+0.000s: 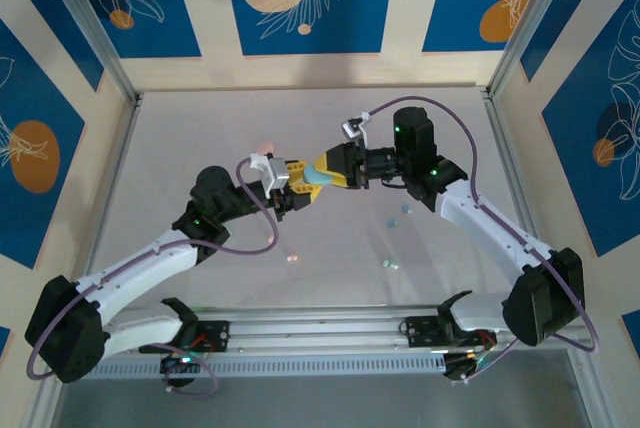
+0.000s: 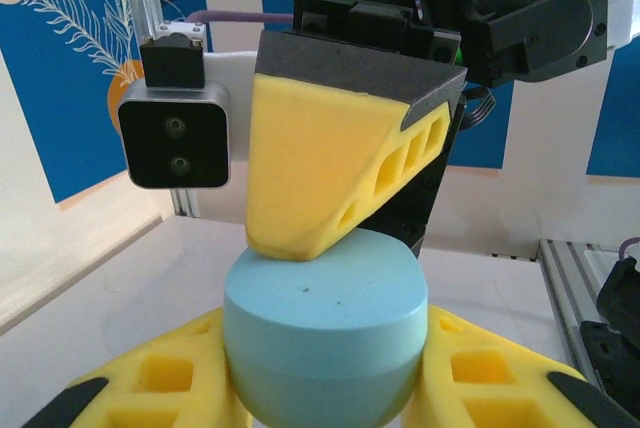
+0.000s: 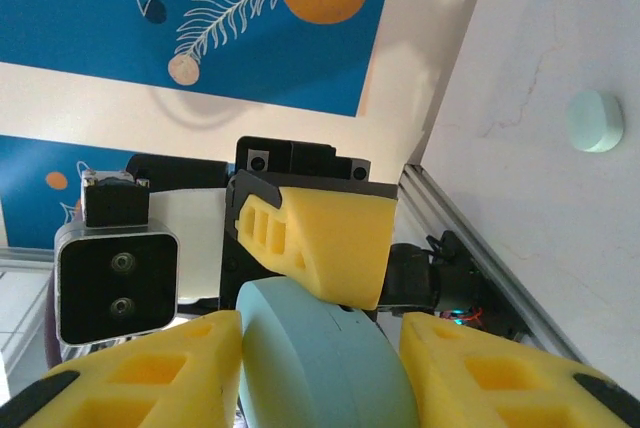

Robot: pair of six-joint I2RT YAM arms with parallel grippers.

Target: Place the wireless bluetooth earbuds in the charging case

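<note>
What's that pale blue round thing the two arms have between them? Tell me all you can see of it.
The pale blue case is a smooth, rounded puck of matte-looking plastic with a faint seam round its middle, apparently closed. It sits raised above the table, between the arms. The left tool grips its sides with yellow fingers. The right tool has it between its fingers and is still closing.
</note>
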